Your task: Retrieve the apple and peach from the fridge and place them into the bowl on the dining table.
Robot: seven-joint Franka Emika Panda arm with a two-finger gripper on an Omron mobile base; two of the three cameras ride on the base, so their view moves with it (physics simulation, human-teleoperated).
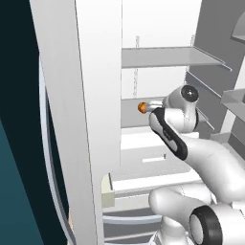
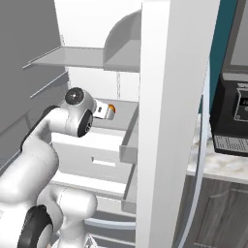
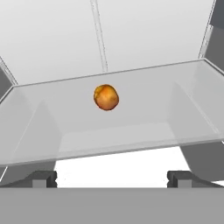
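Observation:
The fridge (image 1: 95,95) stands open, and my arm reaches into its white interior. The peach (image 3: 106,97), small, round and orange with brownish shading, rests near the middle of a glass shelf (image 3: 183,100). It lies ahead of my gripper (image 3: 112,178) with a clear gap between them. The two dark fingertips (image 3: 43,178) stand wide apart with nothing between them, so the gripper is open. From the base the peach (image 1: 142,107) shows just past the hand, and likewise the peach (image 2: 111,109) from the other side. The apple, the bowl and the dining table are out of view.
A higher shelf (image 1: 167,56) juts out above the hand. White drawers (image 1: 153,158) sit below the peach's shelf. The white door edge (image 2: 164,121) stands close on the right. A black appliance (image 2: 232,111) stands on a marble counter (image 2: 218,167) beyond the door.

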